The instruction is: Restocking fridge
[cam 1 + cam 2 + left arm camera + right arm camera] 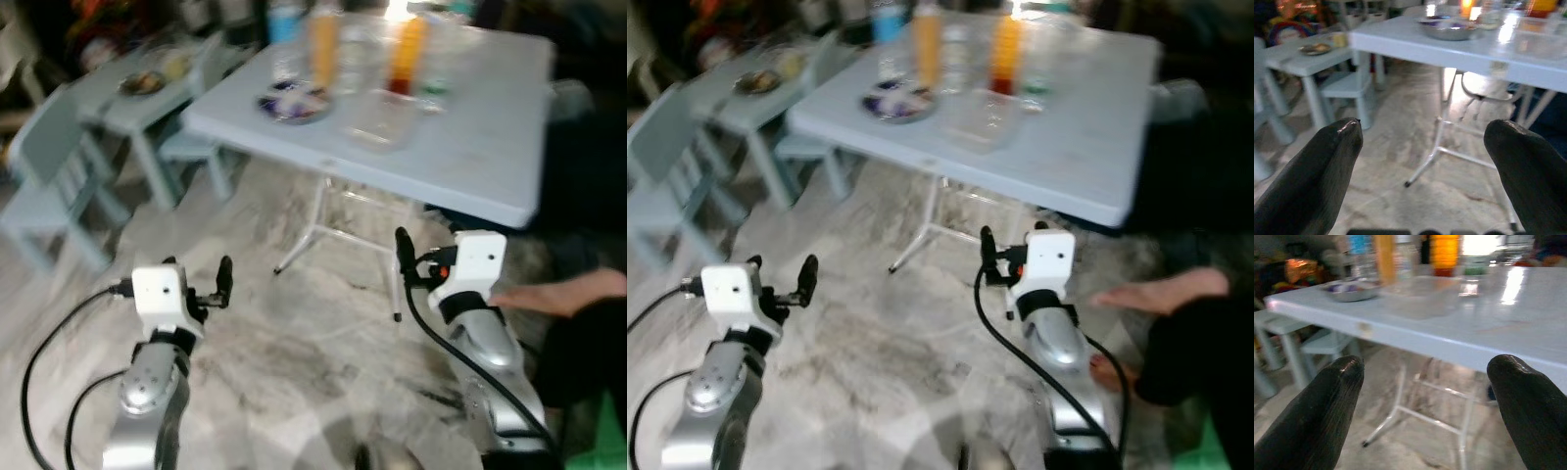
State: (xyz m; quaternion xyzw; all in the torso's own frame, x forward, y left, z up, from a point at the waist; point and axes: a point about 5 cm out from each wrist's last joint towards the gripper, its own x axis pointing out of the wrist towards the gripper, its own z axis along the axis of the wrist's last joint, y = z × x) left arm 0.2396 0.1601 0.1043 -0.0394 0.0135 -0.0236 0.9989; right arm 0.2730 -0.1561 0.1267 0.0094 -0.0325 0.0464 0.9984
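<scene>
We hold both arms up over the marble floor (294,333), short of the table (470,157), our landmark here. Our left gripper (1422,161) hangs out from the table's near-left corner with its fingers spread wide and nothing between them; our right gripper (1425,401) sits just before the table's near edge, slightly higher than the tabletop, fingers likewise far apart and empty. On the table, toward its far side, stand two orange bottles (323,39), a blue-capped bottle (284,22) beside them and what looks like a clear glass, all blurred. Nearer us on the tabletop lie a metal bowl (292,102) with something dark in it and, just right of it, a clear shallow tub (382,122). Left of the table stands a small pale table (137,108) bearing a plate (143,83), with pale chairs (49,176) around it. Right of the table, near our right arm, a person's bare foot (1156,291) rests on the floor.
</scene>
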